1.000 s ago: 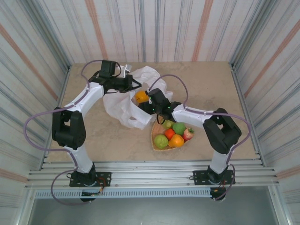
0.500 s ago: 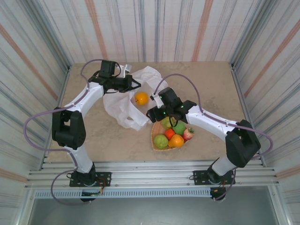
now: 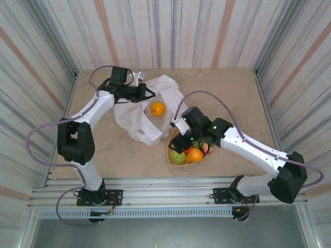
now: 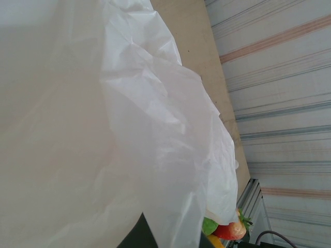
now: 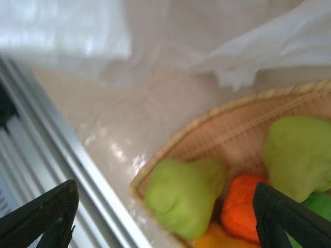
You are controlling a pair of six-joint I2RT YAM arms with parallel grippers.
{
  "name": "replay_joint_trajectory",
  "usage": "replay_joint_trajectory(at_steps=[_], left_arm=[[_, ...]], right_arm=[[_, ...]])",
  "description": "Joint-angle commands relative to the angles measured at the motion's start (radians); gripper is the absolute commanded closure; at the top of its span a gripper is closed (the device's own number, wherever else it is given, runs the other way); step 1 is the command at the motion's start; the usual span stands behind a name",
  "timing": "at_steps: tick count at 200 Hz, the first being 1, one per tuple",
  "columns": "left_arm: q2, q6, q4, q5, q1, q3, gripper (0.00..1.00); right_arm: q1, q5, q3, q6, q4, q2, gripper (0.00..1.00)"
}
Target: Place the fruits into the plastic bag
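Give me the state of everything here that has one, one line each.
plastic bag: crumpled, mouth held open.
orange: inside the plastic bag.
woven tray: holding green, orange and red fruits.
left gripper: shut on the plastic bag.
right gripper: fingers open, empty, over the woven tray.

This is a robot test cell, a lab rig and no kitchen: striped panel walls [image 3: 181, 31] box in a beige tabletop [image 3: 232, 88] on three sides. The left arm [image 3: 76, 142] and the right arm [image 3: 253, 150] are bolted to aluminium rails [image 3: 165, 194] along the near edge. Glossy fruits [image 3: 194, 155] and a plastic bag [image 3: 129, 119] sit out like staged props.
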Motion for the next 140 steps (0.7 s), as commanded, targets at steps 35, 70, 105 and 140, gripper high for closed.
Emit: replay_joint_trajectory(at_steps=[35, 70, 105, 140], left_arm=[[0.002, 0.008, -0.011, -0.004, 0.01, 0.015, 1.0], [0.006, 0.008, -0.013, -0.006, 0.01, 0.015, 1.0], [0.01, 0.004, -0.011, 0.0, 0.011, 0.015, 1.0], [0.011, 0.002, -0.01, 0.001, 0.011, 0.016, 1.0]], right_arm=[[0.101, 0.126, 0.012, -0.058, -0.124, 0.107, 0.06], [0.128, 0.135, 0.028, -0.092, -0.107, 0.204, 0.05], [0.13, 0.165, 0.039, -0.13, -0.105, 0.264, 0.05], [0.132, 0.157, 0.047, -0.15, -0.092, 0.304, 0.1]])
